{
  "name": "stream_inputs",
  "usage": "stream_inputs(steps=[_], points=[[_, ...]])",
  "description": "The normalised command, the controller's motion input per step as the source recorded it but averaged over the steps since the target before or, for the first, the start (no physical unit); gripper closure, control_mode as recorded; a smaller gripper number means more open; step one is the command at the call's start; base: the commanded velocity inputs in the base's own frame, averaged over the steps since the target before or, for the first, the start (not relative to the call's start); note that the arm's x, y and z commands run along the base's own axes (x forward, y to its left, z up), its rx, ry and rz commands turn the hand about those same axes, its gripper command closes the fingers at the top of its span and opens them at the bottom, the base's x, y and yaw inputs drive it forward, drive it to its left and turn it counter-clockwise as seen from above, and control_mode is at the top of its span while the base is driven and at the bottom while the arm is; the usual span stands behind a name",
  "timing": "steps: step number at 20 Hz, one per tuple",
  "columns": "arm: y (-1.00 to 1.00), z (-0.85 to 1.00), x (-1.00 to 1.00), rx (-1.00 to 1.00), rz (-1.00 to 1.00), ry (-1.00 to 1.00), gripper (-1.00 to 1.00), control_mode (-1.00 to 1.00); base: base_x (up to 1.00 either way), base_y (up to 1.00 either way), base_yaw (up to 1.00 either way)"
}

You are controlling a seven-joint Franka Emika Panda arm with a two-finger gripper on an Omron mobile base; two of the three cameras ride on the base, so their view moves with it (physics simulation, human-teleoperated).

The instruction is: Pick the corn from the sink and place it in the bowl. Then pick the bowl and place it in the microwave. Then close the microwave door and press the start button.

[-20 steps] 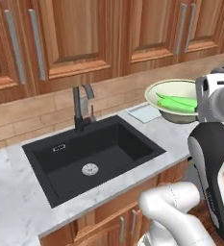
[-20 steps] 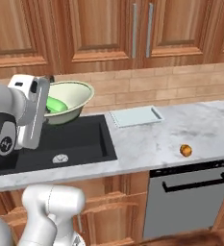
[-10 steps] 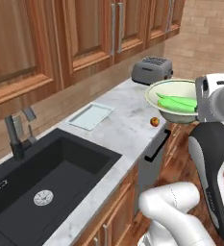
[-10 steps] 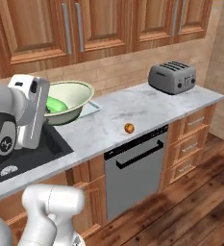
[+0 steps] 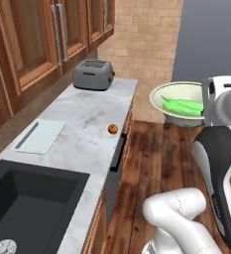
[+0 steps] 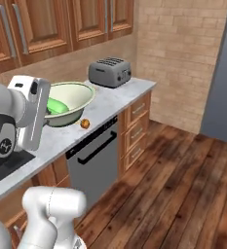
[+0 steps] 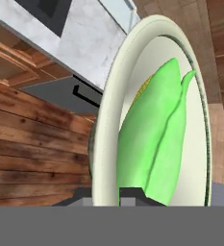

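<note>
The step in hand is the carry: the corn is already in the bowl, and the bowl is on its way to the microwave, judged from the load held aloft; the door and the start button are not yet dealt with.

The counter (image 5: 82, 124) runs from near left to far, grey marble over wooden cabinets; the sink (image 5: 23, 198) lies at its near left end, black and recessed; a dishwasher front (image 6: 93, 160) sits under the counter; a toaster (image 5: 93, 74) stands at the far end; a pale cutting board (image 5: 40, 135) lies between sink and toaster; a small orange-brown ball (image 5: 112, 129) rests near the counter's right edge.

The bowl (image 5: 174, 94) is off the counter, in the air to the right of it above the wood floor, level enough to keep its load; the corn (image 5: 182, 105) lies inside it, green husk lengthwise across the base.

The gripper (image 7: 106, 193) pinches the near rim of the bowl, jaws narrow, one finger inside the wall and one outside, as the hand view shows.

Next move, as a judgement: locate the microwave; keep the bowl level during travel; approach an open cavity squarely; set the bowl down before release.
</note>
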Motion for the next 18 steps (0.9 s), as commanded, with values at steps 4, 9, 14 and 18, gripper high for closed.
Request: stream_inputs(steps=[4, 9, 14, 18], points=[[0.0, 0.0, 0.0, 0.0, 0.0, 0.0, 1.0, 1.0, 0.23, 0.0, -0.48], [0.0, 0.0, 0.0, 0.0, 0.0, 0.0, 1.0, 1.0, 0.28, 0.0, -0.46], [0.0, 0.0, 0.0, 0.0, 0.0, 0.0, 1.0, 1.0, 0.33, 0.0, -0.48], [0.0, 0.0, 0.0, 0.0, 0.0, 0.0, 1.0, 1.0, 0.34, 0.0, -0.52]])
